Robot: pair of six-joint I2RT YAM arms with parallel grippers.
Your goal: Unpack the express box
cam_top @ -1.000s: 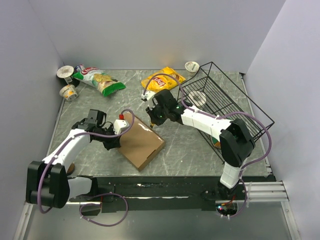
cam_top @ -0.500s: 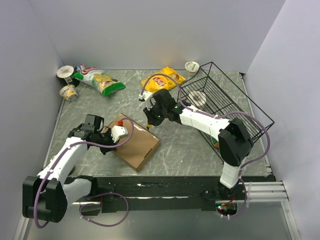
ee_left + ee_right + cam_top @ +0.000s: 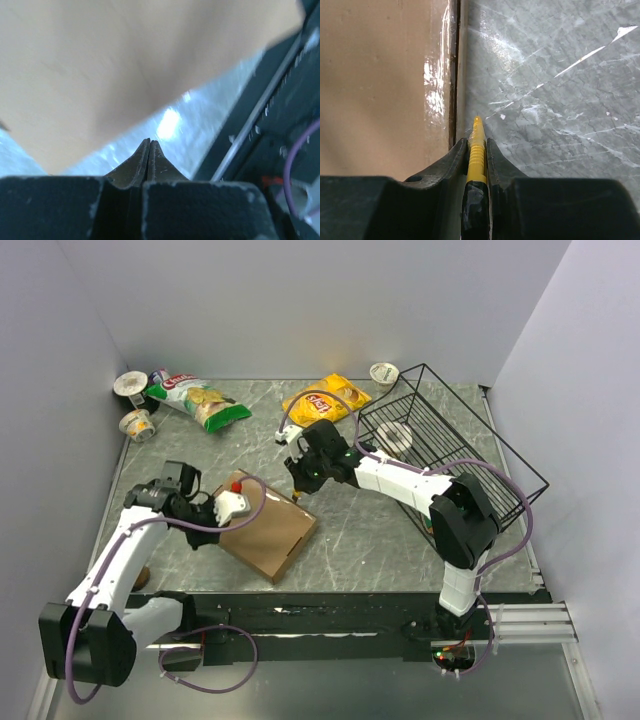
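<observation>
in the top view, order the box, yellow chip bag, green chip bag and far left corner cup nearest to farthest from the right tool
From the right tool, gripping a yellow cutter:
1. box, right at its tip
2. yellow chip bag, just behind
3. green chip bag, back left
4. corner cup, far back left

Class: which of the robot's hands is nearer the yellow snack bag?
Right. The right hand, gripping a yellow tool, is in front of the yellow snack bag, at the express box's far corner; the left hand sits farther off, at the box's left edge.
</observation>
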